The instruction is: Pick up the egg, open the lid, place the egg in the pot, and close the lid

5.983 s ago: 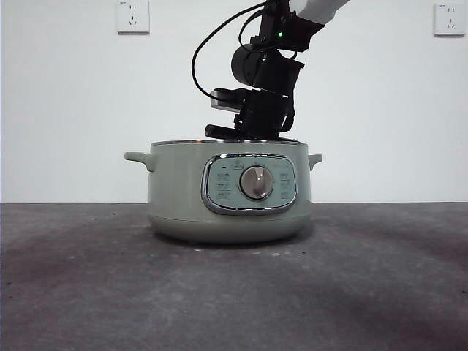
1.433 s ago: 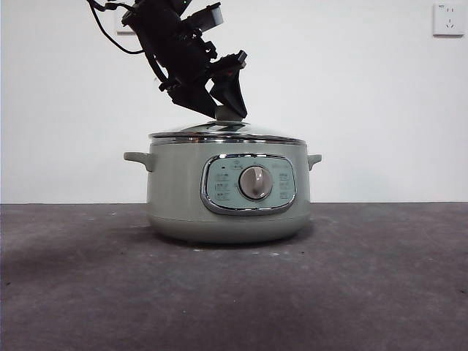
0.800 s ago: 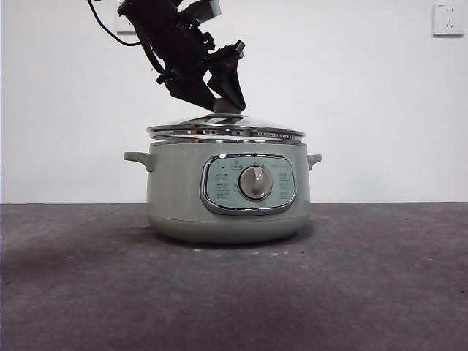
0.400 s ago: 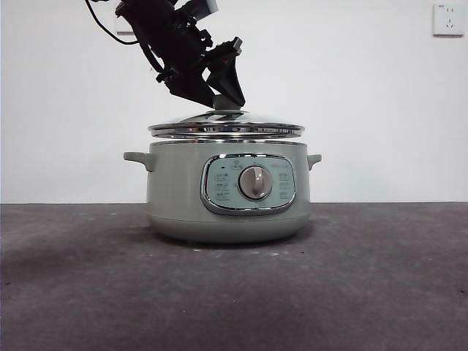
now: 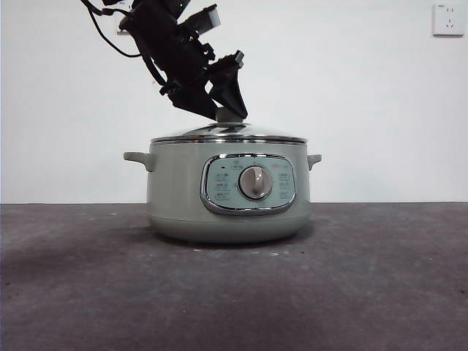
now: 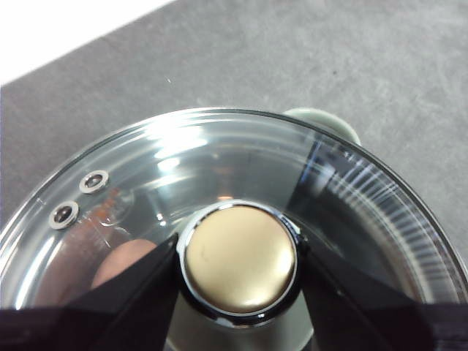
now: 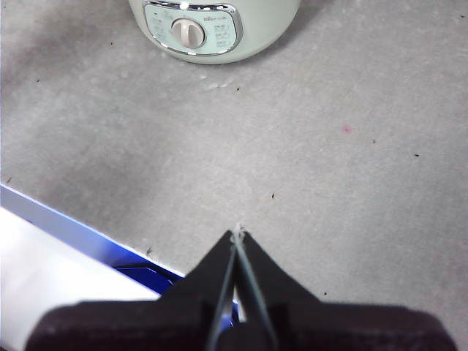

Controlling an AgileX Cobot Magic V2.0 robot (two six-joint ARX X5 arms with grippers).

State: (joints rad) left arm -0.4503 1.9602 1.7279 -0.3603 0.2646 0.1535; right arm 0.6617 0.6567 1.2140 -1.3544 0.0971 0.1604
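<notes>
1. Half a second back the lid (image 5: pixel 228 134) hung clear above the pot (image 5: pixel 227 194) with a gap showing under its chrome rim; now it has come down and sits flush on the pot's top edge.
2. From the upper left the left pincer (image 5: pixel 228 111) reaches in, its jaws clamped on either side of the lid's knob (image 6: pixel 240 262).
3. Through the glass in the left wrist view, the egg (image 6: pixel 121 263) lies inside the pot, just beside the knob and under the lid.
4. Over bare table (image 7: pixel 329 183), well away from the pot, hangs the right pincer (image 7: pixel 238 235), jaws pressed together on nothing.
5. Grey table (image 5: pixel 380 292) lies open all round the pot, with wide room in front and to both sides; a white wall stands behind.
</notes>
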